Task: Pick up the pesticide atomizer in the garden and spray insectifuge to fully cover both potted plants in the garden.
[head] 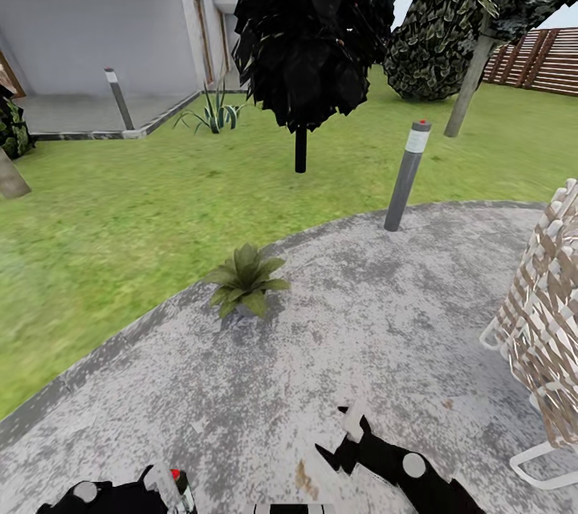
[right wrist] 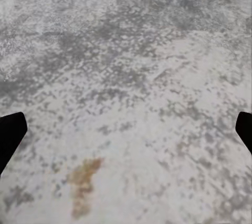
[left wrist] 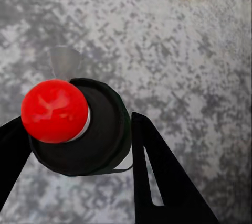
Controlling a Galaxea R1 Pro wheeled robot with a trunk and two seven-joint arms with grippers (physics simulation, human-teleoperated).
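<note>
Left pincer (left wrist: 76, 145) grips one pesticide atomizer (left wrist: 79, 127) — one potted plant (head: 245, 281) ahead.

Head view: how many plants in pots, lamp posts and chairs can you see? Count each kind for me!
Potted plants: 1
Grey lamp posts: 2
Woven chairs: 1
Total: 4
</note>
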